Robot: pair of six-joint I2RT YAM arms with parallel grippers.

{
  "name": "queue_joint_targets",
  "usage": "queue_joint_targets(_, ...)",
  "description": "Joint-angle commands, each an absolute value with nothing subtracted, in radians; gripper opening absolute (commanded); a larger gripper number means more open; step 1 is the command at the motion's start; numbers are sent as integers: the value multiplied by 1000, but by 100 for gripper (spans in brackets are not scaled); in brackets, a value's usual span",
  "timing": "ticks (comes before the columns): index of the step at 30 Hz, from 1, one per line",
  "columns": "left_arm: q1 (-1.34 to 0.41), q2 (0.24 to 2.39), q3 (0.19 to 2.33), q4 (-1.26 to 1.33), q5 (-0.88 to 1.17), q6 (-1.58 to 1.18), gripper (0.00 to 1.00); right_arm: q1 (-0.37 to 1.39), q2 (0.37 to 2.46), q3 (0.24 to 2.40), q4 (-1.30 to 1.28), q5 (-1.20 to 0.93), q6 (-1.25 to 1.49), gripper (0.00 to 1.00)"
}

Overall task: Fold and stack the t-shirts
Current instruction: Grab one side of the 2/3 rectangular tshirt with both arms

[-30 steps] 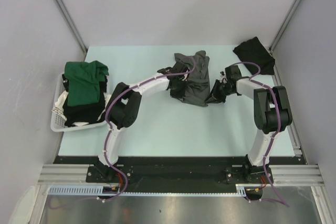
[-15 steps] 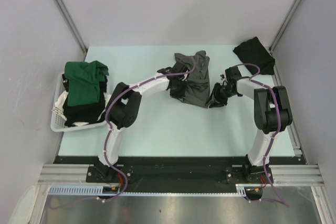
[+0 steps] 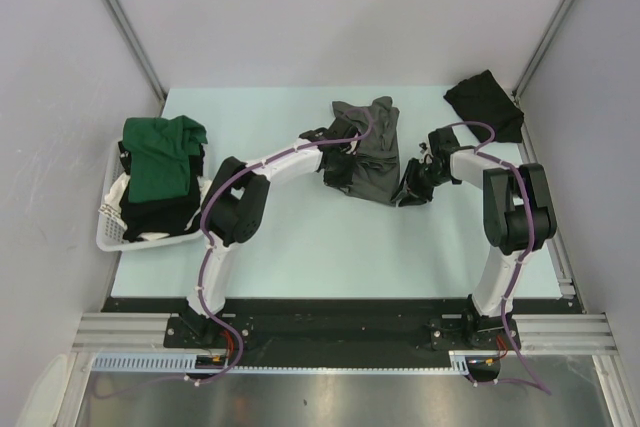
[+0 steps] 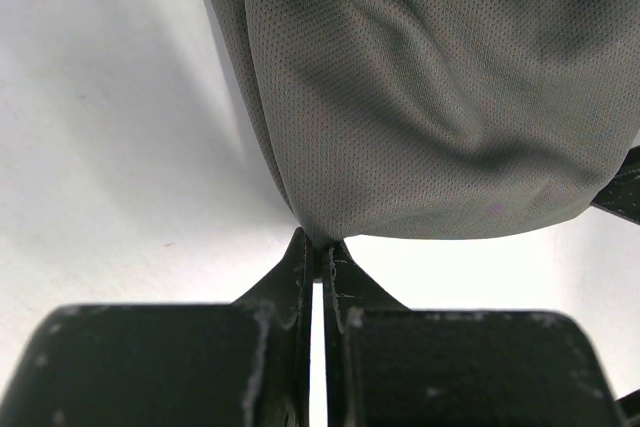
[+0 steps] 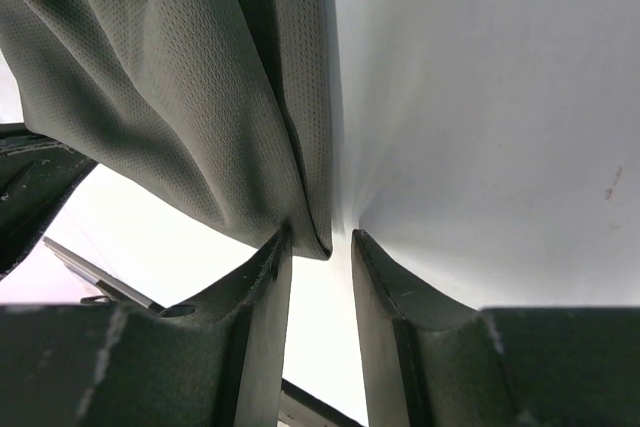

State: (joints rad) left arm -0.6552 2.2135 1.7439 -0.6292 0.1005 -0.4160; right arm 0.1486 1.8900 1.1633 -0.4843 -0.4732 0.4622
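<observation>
Your left jaws are closed on an edge of the grey shirt (image 4: 420, 117), and they pinch only a small bit of cloth at their very tips. Your right jaws stand apart. A folded hem of the same shirt hangs in their gap and touches one inner face only, so nothing is gripped there. The shirt rests bunched on the counter (image 3: 300, 237) between the two pairs of jaws.

To do this step well, I think you should push the right jaws further over the hem before closing, take both layers, then lift both sides level.

The wrist views show these grips; the top view hides them under the arms. Only the top view shows the black shirt (image 3: 485, 105) beyond the right jaws, and the green shirt (image 3: 160, 152) on the basket (image 3: 108, 237), well apart from the left jaws
</observation>
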Motion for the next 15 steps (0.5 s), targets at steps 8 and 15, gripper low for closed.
queue_joint_targets(8, -646, 2161, 1756, -640, 94, -400, 0, 160, 1925, 1167, -410, -502, 483, 31)
queue_joint_targets(15, -647, 2157, 1752, -644, 86, -402, 0, 169, 1934, 1167, -394, -509, 483, 11)
